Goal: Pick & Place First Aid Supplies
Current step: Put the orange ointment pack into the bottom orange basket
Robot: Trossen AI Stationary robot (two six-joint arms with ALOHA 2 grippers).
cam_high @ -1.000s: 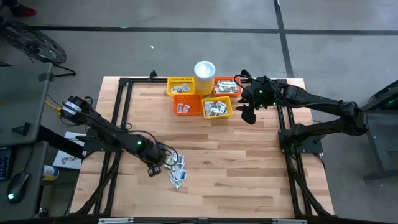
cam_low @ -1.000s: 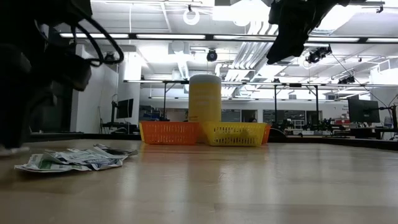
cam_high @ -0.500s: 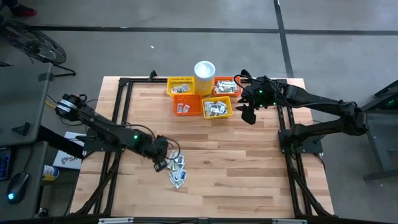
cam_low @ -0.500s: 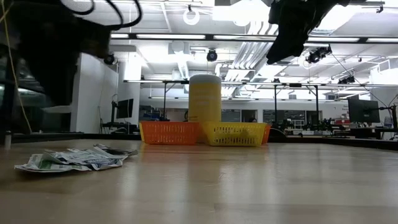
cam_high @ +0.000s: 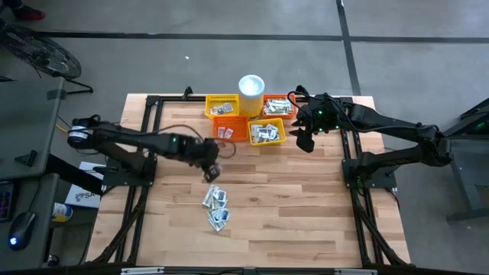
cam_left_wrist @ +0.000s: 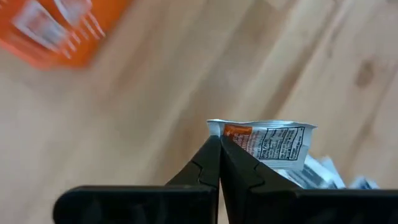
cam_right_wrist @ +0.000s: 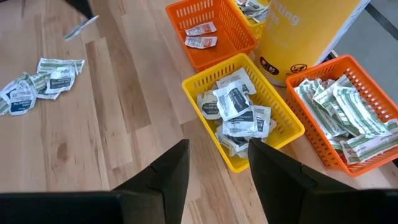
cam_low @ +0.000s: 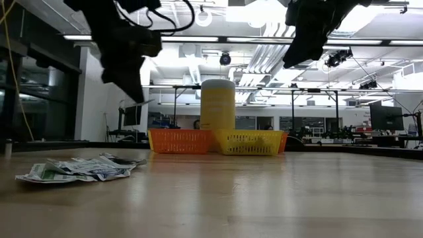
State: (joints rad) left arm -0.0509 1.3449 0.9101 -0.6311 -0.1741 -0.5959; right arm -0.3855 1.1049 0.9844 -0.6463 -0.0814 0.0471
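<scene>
High view shows the left gripper (cam_high: 212,173) lifted off the loose pile of sachets (cam_high: 216,208) it was down at 1 second ago, and swung toward the baskets. Its fingers (cam_left_wrist: 211,163) are shut on 1 sachet (cam_left_wrist: 270,143), white with an orange mark and dark print, pinched by one edge so most of it sticks out beyond the tips. The pile now lies just behind the fingers, on the wood. Ahead of them sits the near orange basket (cam_high: 230,130), still well short of being under the tips; in the left wrist view it shows as an orange blur at the far corner.

So the pick looks done and the carry is under way; what remains is to get over the right basket and let go. The thin edge grip could slip.

Right gripper (cam_high: 307,137) waits beside the yellow basket (cam_high: 267,132), fingers (cam_right_wrist: 166,176) standing part open, holding nothing.
</scene>
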